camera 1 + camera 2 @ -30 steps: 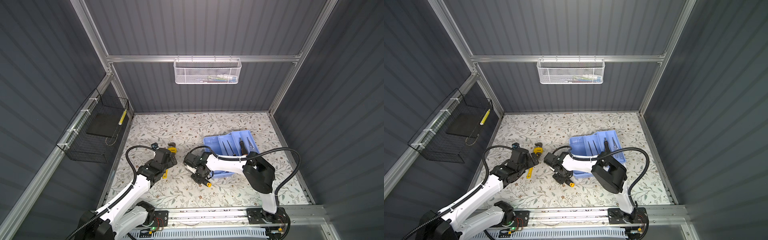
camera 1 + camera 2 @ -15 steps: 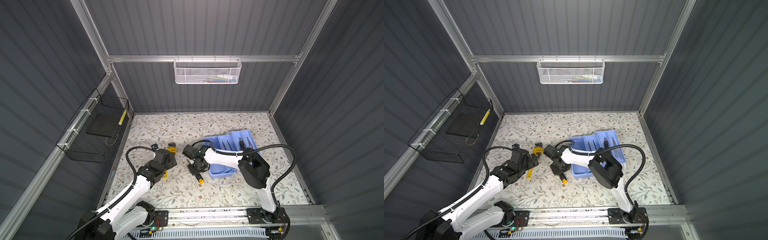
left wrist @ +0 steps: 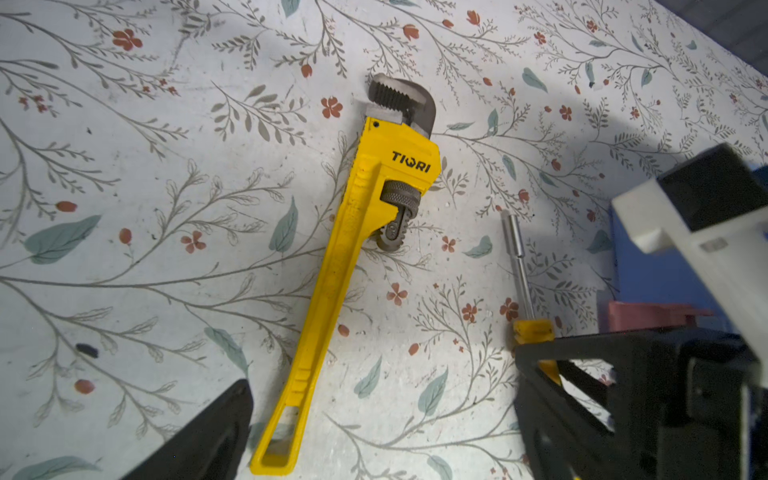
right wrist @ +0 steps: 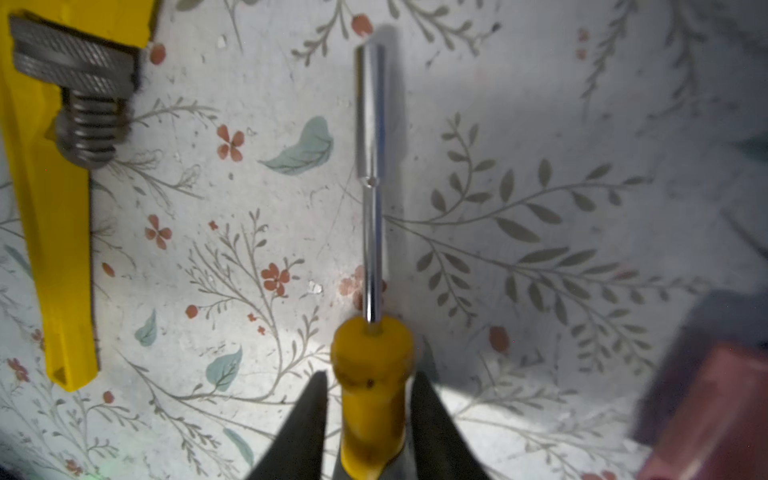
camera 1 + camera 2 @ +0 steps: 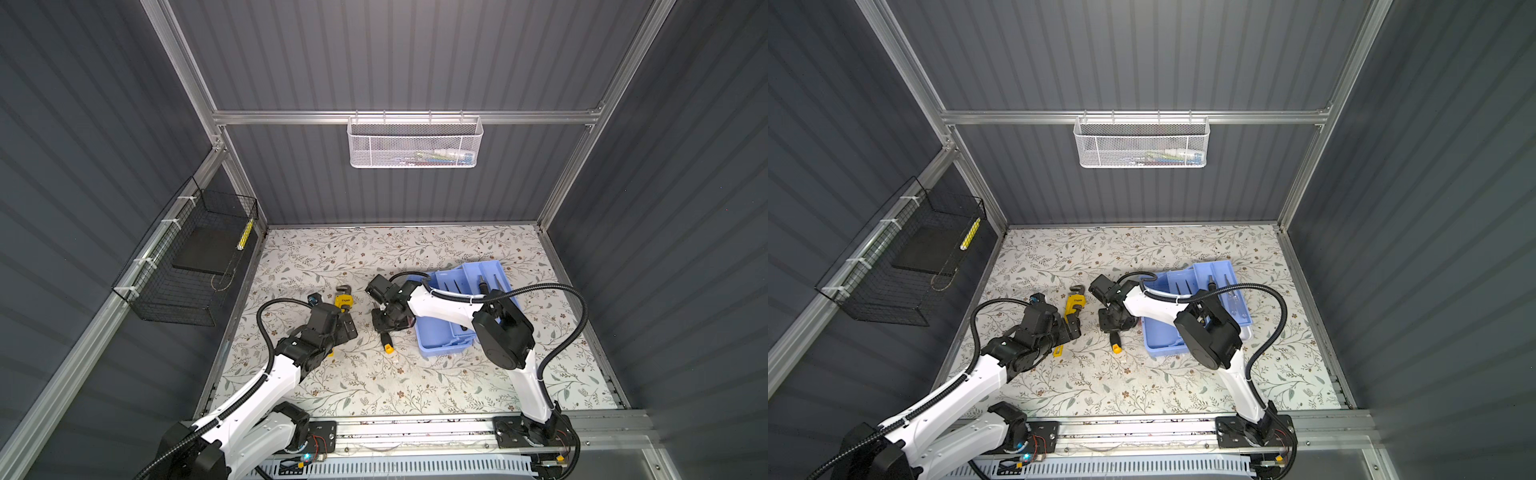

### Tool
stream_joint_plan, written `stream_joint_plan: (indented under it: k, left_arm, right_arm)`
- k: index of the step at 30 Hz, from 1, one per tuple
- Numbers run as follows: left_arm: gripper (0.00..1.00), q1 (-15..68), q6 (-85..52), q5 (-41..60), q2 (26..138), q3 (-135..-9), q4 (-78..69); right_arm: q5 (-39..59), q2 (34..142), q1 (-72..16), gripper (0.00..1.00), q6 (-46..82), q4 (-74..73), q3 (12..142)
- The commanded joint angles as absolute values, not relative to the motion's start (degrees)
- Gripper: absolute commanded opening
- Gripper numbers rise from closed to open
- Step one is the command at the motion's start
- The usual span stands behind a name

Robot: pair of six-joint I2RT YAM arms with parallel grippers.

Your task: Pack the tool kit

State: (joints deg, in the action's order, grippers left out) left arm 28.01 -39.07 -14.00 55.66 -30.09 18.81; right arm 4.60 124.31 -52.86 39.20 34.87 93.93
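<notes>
The right gripper (image 4: 370, 378) has its jaws either side of the yellow handle of a nut driver (image 4: 370, 174). The driver lies on the tabletop (image 5: 374, 257) just beside the blue tool kit tray (image 5: 440, 353). From where I stand I can't tell whether the pads are actually pinching it.

I'd want them closed square on the fat part of the handle. Then a level lift, so the steel shaft doesn't dip, with the driver turned to run along a free slot in the tray.

Farther from the tray on that same side lies the yellow pipe wrench (image 3: 353, 249). The left gripper (image 5: 348, 329) is spread wide above its handle, holding nothing. A grip nearer the heavy head would probably carry it flatter.

The right arm (image 5: 449, 299) covers part of the tray, so its free slots are hard to count. A pink part (image 3: 648, 316) by the tray is blurred, and I can't make out what it belongs to.
</notes>
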Motion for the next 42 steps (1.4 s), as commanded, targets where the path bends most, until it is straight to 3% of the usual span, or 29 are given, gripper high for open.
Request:
stream_joint_plan:
  k: [1, 4, 8, 12, 20, 36, 42]
  left_arm:
    - [1.0, 28.1, -38.3, -11.2, 55.6, -29.5, 18.3]
    - [0.99, 29.6, -38.1, -11.0, 56.0, -29.9, 18.1]
    - [0.98, 34.4, -39.3, -13.5, 57.6, -31.3, 18.4]
    - [0.97, 39.3, -41.8, -16.7, 59.0, -32.7, 20.4]
    - [0.94, 41.2, -43.5, -13.7, 60.4, -32.2, 16.3]
    - [0.89, 47.2, -39.9, -12.6, 77.4, -41.8, 13.1]
    - [0.83, 47.6, -38.7, -11.8, 83.1, -44.4, 14.7]
  right_arm:
    - [4.1, 124.8, -52.8, 0.5, 40.5, 35.1, 95.2]
    - [3.1, 122.9, -52.8, 0.63, 40.7, 33.5, 93.8]
    - [1.0, 120.0, -52.5, 0.68, 40.8, 32.5, 92.4]
    - [-1.5, 116.4, -51.6, 0.69, 39.7, 31.8, 89.8]
    - [-5.5, 110.2, -51.1, 0.72, 36.9, 31.3, 86.5]
    - [-19.1, 96.3, -49.6, 0.84, 34.7, 30.5, 77.6]
    - [-21.9, 92.5, -48.4, 0.88, 35.0, 30.5, 73.9]
